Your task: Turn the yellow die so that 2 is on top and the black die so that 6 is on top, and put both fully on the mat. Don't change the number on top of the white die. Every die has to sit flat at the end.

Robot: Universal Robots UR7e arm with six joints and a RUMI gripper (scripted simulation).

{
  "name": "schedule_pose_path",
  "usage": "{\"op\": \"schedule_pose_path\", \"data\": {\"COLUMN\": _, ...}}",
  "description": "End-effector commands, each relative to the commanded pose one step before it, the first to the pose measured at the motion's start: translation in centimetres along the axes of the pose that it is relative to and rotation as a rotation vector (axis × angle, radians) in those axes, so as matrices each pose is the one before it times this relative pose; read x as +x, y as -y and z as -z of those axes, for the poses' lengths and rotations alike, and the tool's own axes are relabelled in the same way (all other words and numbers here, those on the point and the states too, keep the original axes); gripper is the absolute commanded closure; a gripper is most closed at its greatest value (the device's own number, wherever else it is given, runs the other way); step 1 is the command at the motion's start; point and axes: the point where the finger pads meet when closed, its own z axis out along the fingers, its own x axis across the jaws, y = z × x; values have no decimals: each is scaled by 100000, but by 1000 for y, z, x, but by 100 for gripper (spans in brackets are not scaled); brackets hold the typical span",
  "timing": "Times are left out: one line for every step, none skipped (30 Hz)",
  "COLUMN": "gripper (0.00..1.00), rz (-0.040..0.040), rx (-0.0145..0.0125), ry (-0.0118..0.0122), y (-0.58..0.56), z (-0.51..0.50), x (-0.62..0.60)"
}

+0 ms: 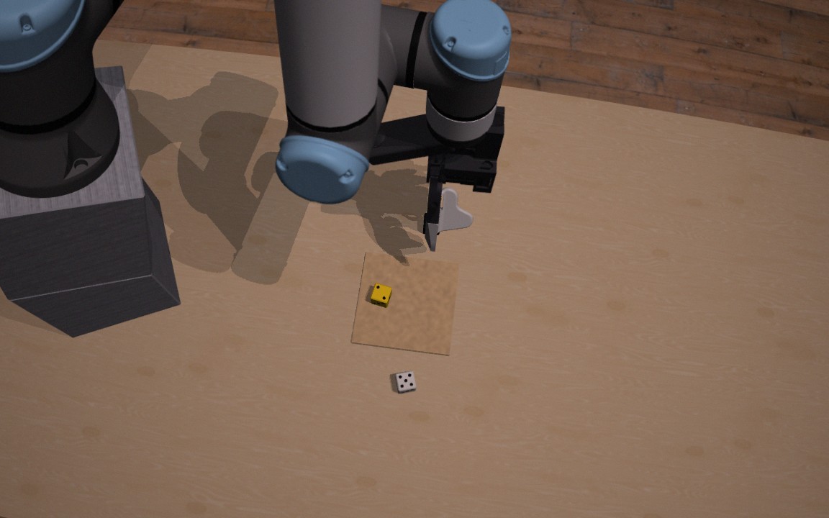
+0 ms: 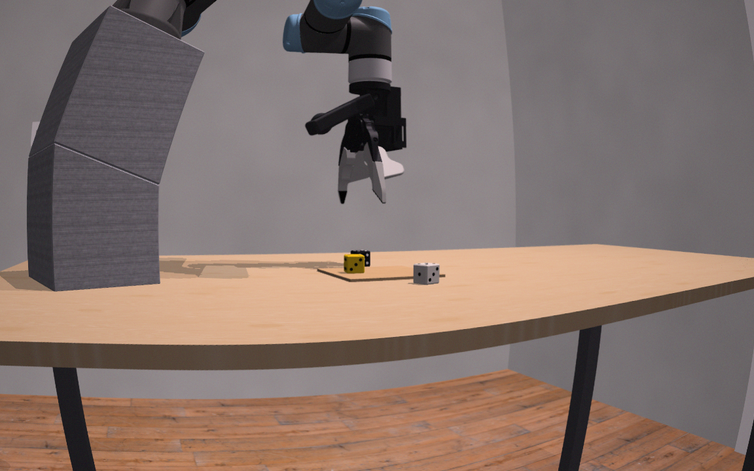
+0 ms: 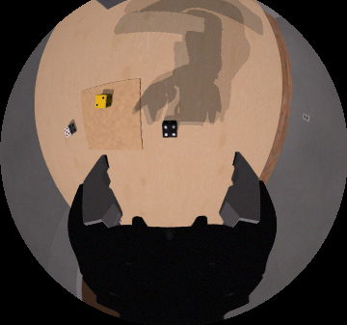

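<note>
Gripper point(image 1: 432, 247) point(image 2: 362, 201) point(image 3: 170, 154): released, jaws wide. Step, apparently: fetching black die point(image 2: 362, 258) point(image 3: 170, 129), off mat point(image 1: 420, 315) point(image 2: 385, 275) point(image 3: 120, 127). Next: descend, straddle, grasp.

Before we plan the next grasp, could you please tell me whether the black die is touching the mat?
Apart: the wrist view shows bare tabletop between the black die and the mat.

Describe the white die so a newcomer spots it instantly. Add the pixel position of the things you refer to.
On the wooden table point(image 1: 598, 386) point(image 2: 251, 316) point(image 3: 212, 171) lies a thin square mat point(image 1: 420, 321) point(image 2: 382, 274) point(image 3: 120, 127). Just off its edge farthest from the black die point(image 3: 170, 129) point(image 2: 366, 258) sits the white die point(image 1: 406, 381) point(image 2: 426, 273) point(image 3: 67, 131). Unlike the yellow die point(image 1: 381, 294) point(image 2: 354, 263) point(image 3: 101, 101), it shows five on top.
</note>
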Motion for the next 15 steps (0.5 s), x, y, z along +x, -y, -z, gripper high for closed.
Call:
{"op": "schedule_pose_path", "data": {"gripper": 0, "rz": 840, "rx": -112, "ry": -5, "y": -54, "z": 30, "x": 10}}
{"op": "schedule_pose_path", "data": {"gripper": 0, "rz": 43, "rx": 0, "ry": 0, "y": -1, "z": 0, "x": 1}}
{"op": "schedule_pose_path", "data": {"gripper": 0, "rz": 0, "rx": 0, "ry": 0, "y": 0, "z": 0, "x": 0}}
{"op": "schedule_pose_path", "data": {"gripper": 0, "rz": 0, "rx": 0, "ry": 0, "y": 0, "z": 0, "x": 0}}
{"op": "schedule_pose_path", "data": {"gripper": 0, "rz": 27, "rx": 0, "ry": 0, "y": 0, "z": 0, "x": 0}}
{"op": "schedule_pose_path", "data": {"gripper": 0, "rz": 14, "rx": 0, "ry": 0, "y": 0, "z": 0, "x": 0}}
{"op": "schedule_pose_path", "data": {"gripper": 0, "rz": 5, "rx": 0, "ry": 0, "y": 0, "z": 0, "x": 0}}
{"op": "schedule_pose_path", "data": {"gripper": 0, "rz": 1, "rx": 0, "ry": 0, "y": 0, "z": 0, "x": 0}}
{"op": "schedule_pose_path", "data": {"gripper": 76, "rz": 0, "rx": 0, "ry": 0, "y": 0, "z": 0, "x": 0}}
{"op": "schedule_pose_path", "data": {"gripper": 76, "rz": 0, "rx": 0, "ry": 0, "y": 0, "z": 0, "x": 0}}
{"op": "schedule_pose_path", "data": {"gripper": 76, "rz": 0, "rx": 0, "ry": 0, "y": 0, "z": 0, "x": 0}}
{"op": "schedule_pose_path", "data": {"gripper": 76, "rz": 0, "rx": 0, "ry": 0, "y": 0, "z": 0, "x": 0}}
{"op": "schedule_pose_path", "data": {"gripper": 76, "rz": 0, "rx": 0, "ry": 0, "y": 0, "z": 0, "x": 0}}
{"op": "schedule_pose_path", "data": {"gripper": 76, "rz": 0, "rx": 0, "ry": 0, "y": 0, "z": 0, "x": 0}}
{"op": "schedule_pose_path", "data": {"gripper": 76, "rz": 0, "rx": 0, "ry": 0, "y": 0, "z": 0, "x": 0}}
